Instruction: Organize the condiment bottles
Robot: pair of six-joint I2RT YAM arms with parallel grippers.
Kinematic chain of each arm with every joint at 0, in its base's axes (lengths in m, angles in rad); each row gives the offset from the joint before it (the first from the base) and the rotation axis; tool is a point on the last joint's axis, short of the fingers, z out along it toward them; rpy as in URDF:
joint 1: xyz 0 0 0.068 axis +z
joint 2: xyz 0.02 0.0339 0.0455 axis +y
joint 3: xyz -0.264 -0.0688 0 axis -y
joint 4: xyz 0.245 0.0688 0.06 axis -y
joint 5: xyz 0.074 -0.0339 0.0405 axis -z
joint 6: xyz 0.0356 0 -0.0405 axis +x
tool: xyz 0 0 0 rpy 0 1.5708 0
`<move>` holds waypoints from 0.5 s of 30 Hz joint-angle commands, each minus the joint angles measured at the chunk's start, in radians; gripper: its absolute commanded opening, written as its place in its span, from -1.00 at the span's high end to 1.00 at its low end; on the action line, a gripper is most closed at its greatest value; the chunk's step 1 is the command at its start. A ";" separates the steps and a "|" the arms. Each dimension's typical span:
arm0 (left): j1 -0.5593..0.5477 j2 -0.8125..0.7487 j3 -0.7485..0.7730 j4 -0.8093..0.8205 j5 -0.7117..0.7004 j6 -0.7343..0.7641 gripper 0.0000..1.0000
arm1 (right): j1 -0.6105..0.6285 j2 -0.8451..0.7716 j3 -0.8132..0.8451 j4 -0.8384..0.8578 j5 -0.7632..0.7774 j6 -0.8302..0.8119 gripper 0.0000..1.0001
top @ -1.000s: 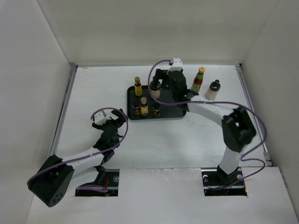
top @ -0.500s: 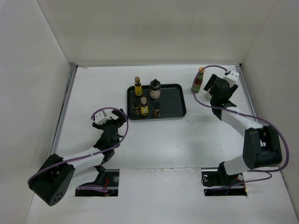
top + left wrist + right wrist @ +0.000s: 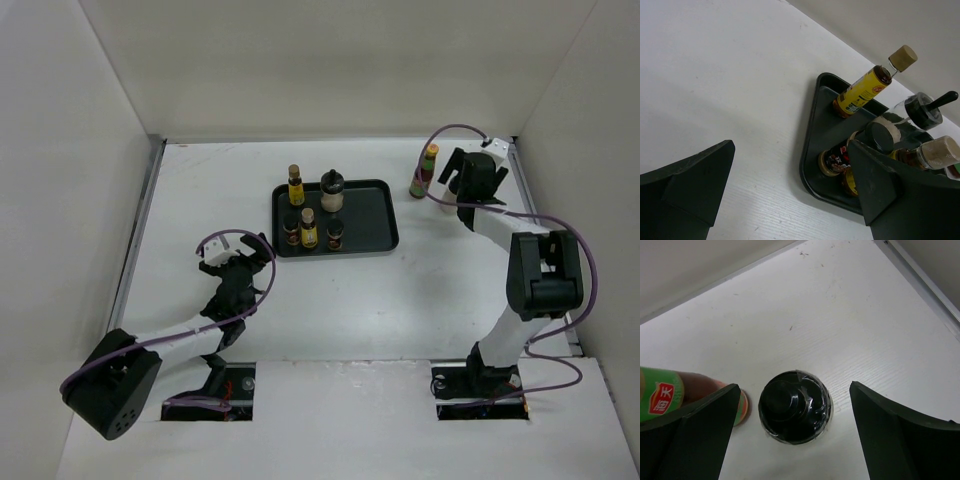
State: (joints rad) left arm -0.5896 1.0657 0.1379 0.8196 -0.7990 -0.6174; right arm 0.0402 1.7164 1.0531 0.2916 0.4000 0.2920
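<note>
**Right gripper open above black-capped bottle**

Top view: five condiment bottles (image 3: 308, 228) are seen upright on the black tray (image 3: 385, 215). The yellow-capped bottle (image 3: 424, 172) stands to its right, near the right gripper (image 3: 472, 185).

Left wrist: the left gripper (image 3: 791, 150) is held wide open and empty, facing the tray.

Right wrist: the white black-capped bottle (image 3: 794, 406) is framed between spread fingers (image 3: 705, 430), untouched.

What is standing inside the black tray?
Five bottles stand in the tray: the back yellow-labelled bottle and pale shaker behind, the left dark jar, front yellow-labelled bottle and right dark jar in front. The tray floor under them is covered.
</note>
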 commanded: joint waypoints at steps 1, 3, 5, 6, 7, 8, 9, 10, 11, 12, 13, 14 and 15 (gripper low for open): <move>0.004 -0.007 0.035 0.041 0.014 -0.005 -1.00 | -0.010 0.031 0.059 0.020 -0.015 -0.016 -0.93; 0.004 -0.010 0.031 0.044 0.009 -0.007 -1.00 | -0.007 0.054 0.073 0.015 -0.023 -0.017 -0.85; 0.006 0.011 0.038 0.044 0.014 -0.007 -1.00 | -0.006 0.068 0.085 0.000 -0.017 -0.031 -0.77; 0.006 0.016 0.042 0.044 0.014 -0.005 -1.00 | -0.006 0.077 0.093 -0.003 -0.015 -0.034 -0.67; 0.006 0.013 0.042 0.043 0.015 -0.005 -1.00 | -0.006 0.081 0.097 -0.003 -0.015 -0.036 -0.52; 0.006 0.002 0.039 0.041 0.015 -0.005 -1.00 | -0.006 0.084 0.099 -0.003 -0.013 -0.033 -0.42; 0.006 -0.006 0.034 0.044 0.012 -0.005 -1.00 | -0.006 0.083 0.097 -0.006 -0.007 -0.028 -0.33; 0.006 -0.006 0.032 0.046 0.009 -0.007 -1.00 | -0.003 0.075 0.090 -0.014 0.002 -0.025 -0.29; 0.006 0.003 0.034 0.046 0.009 -0.007 -1.00 | 0.002 0.062 0.079 -0.023 0.011 -0.021 -0.24; 0.006 0.011 0.038 0.046 0.012 -0.007 -1.00 | 0.005 0.043 0.064 -0.029 0.028 -0.014 -0.19; 0.006 0.013 0.040 0.046 0.015 -0.007 -1.00 | 0.013 0.019 0.039 -0.025 0.045 -0.007 -0.17; 0.004 0.010 0.040 0.046 0.015 -0.007 -1.00 | 0.023 -0.007 0.015 -0.020 0.062 0.002 -0.16; 0.003 0.001 0.035 0.044 0.015 -0.007 -1.00 | 0.037 -0.038 -0.011 -0.016 0.077 0.015 -0.15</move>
State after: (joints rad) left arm -0.5896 1.0756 0.1383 0.8207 -0.7948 -0.6174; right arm 0.0456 1.7786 1.0801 0.2687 0.4179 0.2810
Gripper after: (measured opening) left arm 0.997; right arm 0.674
